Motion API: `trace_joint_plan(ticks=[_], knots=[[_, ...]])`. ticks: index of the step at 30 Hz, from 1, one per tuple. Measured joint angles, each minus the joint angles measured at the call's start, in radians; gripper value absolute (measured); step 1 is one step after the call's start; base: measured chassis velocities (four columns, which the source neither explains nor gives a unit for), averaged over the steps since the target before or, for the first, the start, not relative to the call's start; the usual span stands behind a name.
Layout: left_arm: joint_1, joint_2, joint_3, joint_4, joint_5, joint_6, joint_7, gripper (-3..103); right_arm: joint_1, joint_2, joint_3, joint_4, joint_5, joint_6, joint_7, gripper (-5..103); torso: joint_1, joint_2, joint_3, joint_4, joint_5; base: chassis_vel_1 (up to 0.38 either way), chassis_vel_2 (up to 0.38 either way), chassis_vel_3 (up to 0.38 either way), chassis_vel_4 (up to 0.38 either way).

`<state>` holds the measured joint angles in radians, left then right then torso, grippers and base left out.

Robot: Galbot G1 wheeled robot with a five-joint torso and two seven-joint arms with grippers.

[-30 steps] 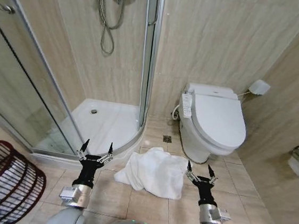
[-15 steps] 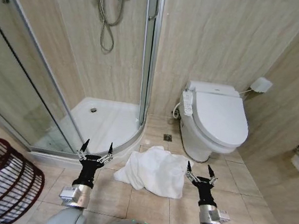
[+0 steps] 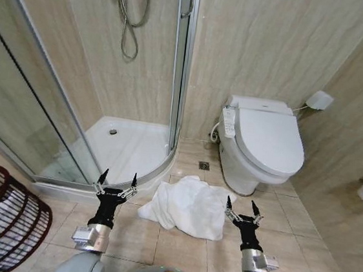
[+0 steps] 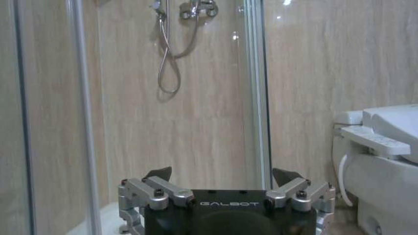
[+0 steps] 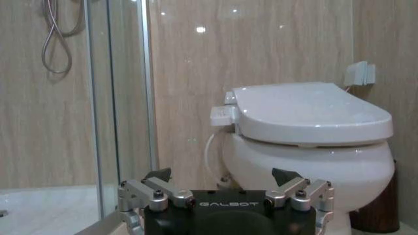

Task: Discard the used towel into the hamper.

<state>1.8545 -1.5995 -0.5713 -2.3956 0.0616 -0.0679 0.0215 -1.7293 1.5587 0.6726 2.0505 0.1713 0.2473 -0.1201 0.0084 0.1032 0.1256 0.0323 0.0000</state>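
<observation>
My left gripper (image 3: 117, 181) and right gripper (image 3: 245, 207) hang spread and empty on either side of the crumpled towel (image 3: 186, 205) on the floor tiles, the hamper (image 3: 3, 224) standing far to my left.

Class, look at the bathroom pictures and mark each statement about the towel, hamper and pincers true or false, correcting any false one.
1. The towel lies crumpled on the floor tiles. True.
2. The hamper stands to the robot's right, beside the toilet. False: it stands at the robot's left, near the shower glass.
3. The left pincer grips the towel. False: it is open and empty.
4. The right pincer is open. True.
5. The toilet lid is raised. False: it is down.
</observation>
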Motion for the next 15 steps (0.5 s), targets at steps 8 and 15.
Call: trace_joint_plan(ticks=[8,15], knots=[[0.0,0.0,0.0,0.0,0.0,0.0,0.0,100,-0.002,-0.001,0.002,-0.005,0.011,0.011,-0.014,100,-0.006,-0.031,-0.025,0.0001,0.0,-0.063,-0.057,0.049,0.062],[0.0,-0.001,0.0,0.0,0.0,0.0,0.0,100,-0.005,0.0,0.003,-0.015,0.012,0.044,-0.027,100,-0.007,-0.048,-0.04,0.0,0.0003,-0.115,-0.099,0.126,0.097]])
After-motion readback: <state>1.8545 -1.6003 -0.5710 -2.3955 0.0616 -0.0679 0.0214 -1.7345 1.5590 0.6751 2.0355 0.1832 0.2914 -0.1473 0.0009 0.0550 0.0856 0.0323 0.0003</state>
